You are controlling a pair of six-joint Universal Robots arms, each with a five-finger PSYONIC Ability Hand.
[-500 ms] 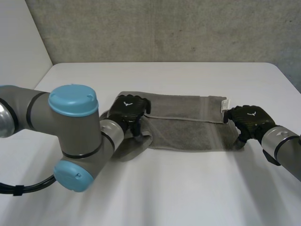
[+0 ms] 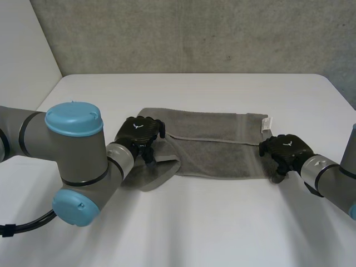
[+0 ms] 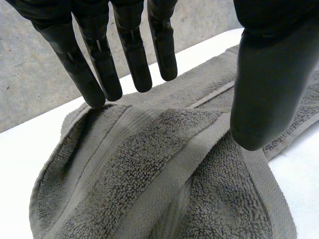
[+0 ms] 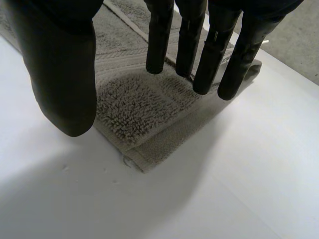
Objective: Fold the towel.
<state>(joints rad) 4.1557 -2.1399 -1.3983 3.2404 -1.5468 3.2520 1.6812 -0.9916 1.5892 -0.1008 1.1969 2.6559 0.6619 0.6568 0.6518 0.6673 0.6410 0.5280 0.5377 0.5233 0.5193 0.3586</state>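
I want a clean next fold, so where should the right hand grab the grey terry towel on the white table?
Probably the near right-end corner of the grey terry towel, pinched from the outer side: it lies flat with its stacked edges exposed on the white table, below the open right hand, between thumb and fingers.

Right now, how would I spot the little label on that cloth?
Start at the white table and find the grey towel across its middle. Follow it to the end by the right hand; on the far corner sits a small label, the only white patch on the grey cloth.
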